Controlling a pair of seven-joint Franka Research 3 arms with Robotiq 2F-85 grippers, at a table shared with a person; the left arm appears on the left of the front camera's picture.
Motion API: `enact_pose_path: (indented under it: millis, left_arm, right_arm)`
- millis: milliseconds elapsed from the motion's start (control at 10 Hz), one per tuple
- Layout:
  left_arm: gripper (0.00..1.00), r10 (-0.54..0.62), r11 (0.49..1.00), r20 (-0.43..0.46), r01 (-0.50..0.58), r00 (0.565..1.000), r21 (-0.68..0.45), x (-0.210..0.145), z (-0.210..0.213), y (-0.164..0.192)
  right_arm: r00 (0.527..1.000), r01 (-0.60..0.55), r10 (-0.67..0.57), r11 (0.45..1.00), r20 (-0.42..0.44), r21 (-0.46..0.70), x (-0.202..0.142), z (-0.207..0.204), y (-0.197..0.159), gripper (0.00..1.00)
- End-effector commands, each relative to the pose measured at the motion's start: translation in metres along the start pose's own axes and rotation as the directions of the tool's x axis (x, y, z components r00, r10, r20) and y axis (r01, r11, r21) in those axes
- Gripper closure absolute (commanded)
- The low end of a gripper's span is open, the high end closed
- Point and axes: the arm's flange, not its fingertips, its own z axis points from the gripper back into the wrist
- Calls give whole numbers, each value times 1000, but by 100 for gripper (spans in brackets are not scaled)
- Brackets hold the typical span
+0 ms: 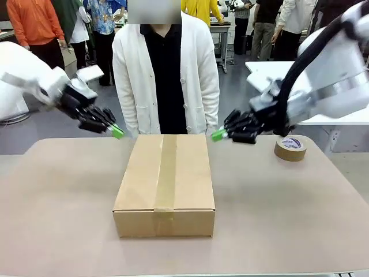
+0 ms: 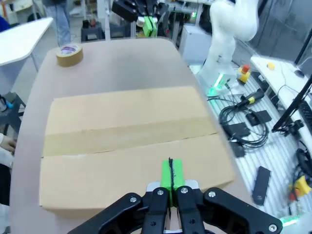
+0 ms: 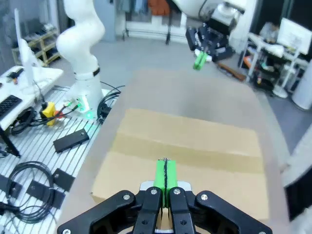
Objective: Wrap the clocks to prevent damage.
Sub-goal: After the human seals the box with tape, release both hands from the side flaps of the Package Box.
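At the centre of the table (image 1: pixel 277 219) you will find a closed cardboard box (image 1: pixel 165 182), its top seam sealed with a strip of brown packing tape (image 1: pixel 166 173) that runs from the far edge to the near edge and folds down over the front face. No clock is visible; you cannot tell what the box contains.

Observe the left gripper (image 1: pixel 117 132) held in the air above the box's far left corner, clear of the cardboard. Its green pads are pressed together with nothing between them, as the left wrist view confirms (image 2: pixel 171 174).

Observe the right gripper (image 1: pixel 218 135) held in the air beside the box's far right corner, also clear of it. Its pads are likewise together on nothing (image 3: pixel 165 176).

Note the roll of tape (image 1: pixel 290 148) lying flat on the table to the right of the box, well apart from it. A person in a white cardigan (image 1: pixel 199 69) stands at the far edge, directly behind the box.
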Motion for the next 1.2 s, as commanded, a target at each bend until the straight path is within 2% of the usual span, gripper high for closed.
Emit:
enact_pose_path:
  millis: [0, 300, 600, 800, 900, 1100]
  left_arm:
    - [100, 14, 1000, 8, -14, 1000, -4, 22, 48, -15]
    - [100, 65, 981, -27, -59, 997, 186, 53, 113, -74]
    - [100, 185, 950, -92, -154, 978, 270, 59, 136, -101]
    - [100, 220, 934, -121, -174, 968, 313, 49, 130, -109]
    - [100, 152, 954, -83, -124, 985, 272, 60, 148, -105]
    - [100, 152, 954, -83, -124, 985, 272, 60, 148, -105]
  right_arm:
    - [998, 35, -40, 995, -55, -96, 42, 59, 21, 99]
    - [974, 44, -99, 965, -204, -257, 93, 123, 66, 99]
    - [918, 74, -172, 960, -358, -271, 107, 127, 92, 99]
    - [918, 34, -133, 965, -373, -260, 105, 117, 89, 99]
    - [925, 39, -137, 963, -354, -268, 112, 135, 94, 99]
    - [925, 39, -137, 963, -354, -268, 112, 135, 94, 99]
